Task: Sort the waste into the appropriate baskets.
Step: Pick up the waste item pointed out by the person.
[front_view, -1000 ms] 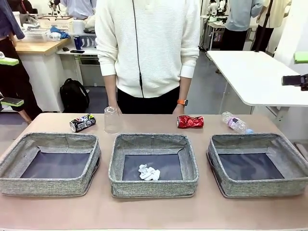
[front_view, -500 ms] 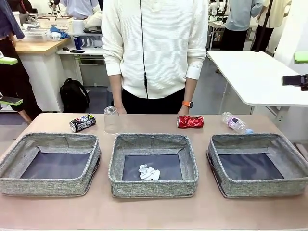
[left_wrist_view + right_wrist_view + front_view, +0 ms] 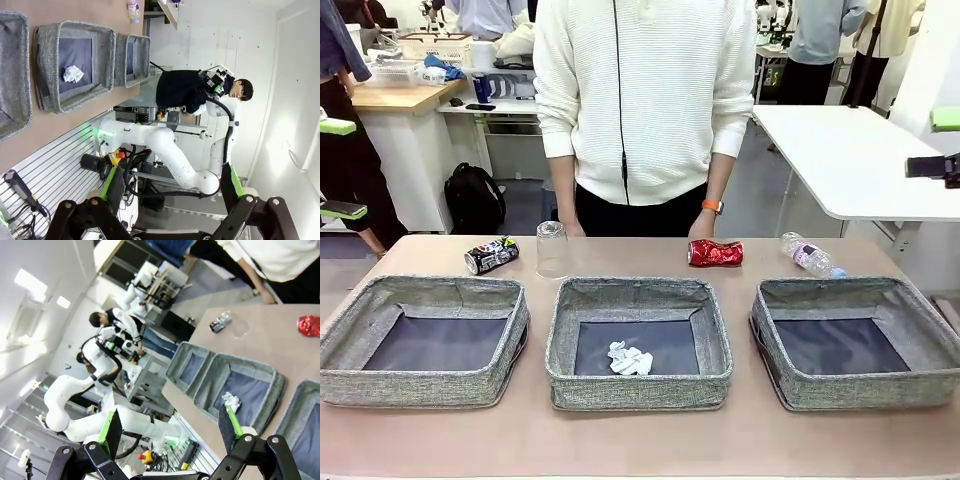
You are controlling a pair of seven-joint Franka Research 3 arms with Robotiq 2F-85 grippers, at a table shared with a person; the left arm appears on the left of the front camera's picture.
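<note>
The left gripper (image 3: 171,200) has its fingers (image 3: 111,189) spread wide, nothing between them. The right gripper (image 3: 170,432) is the same, fingers (image 3: 111,434) wide apart and empty.

Left basket (image 3: 420,388), middle basket (image 3: 638,392) and right basket (image 3: 860,394) are sitting in 1 row by the desk's near edge. Paper wad (image 3: 629,359) is lying in middle basket. Dark can (image 3: 491,255), cup (image 3: 552,248), red can (image 3: 715,252) and bottle (image 3: 811,256) are sitting along far edge.
</note>
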